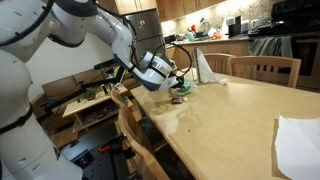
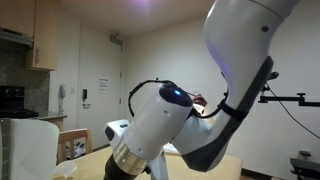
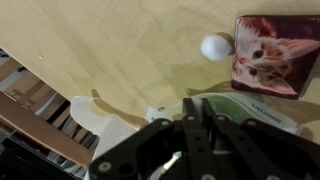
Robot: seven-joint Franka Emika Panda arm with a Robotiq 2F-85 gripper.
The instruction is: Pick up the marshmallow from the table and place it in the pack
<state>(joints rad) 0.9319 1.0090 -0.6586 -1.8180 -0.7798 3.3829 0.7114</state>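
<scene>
Wooden table point(image 3: 120, 50) bears the round marshmallow point(image 3: 216, 46), apart from the clenched hand point(image 3: 195, 110) over the pack point(image 3: 250, 105); lowered shut, the hand may send the marshmallow rolling.

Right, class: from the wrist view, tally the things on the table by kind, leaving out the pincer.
Marshmallow: 1
Cat picture: 1
Pack: 1
Pale sheet: 1
Total: 4
</scene>
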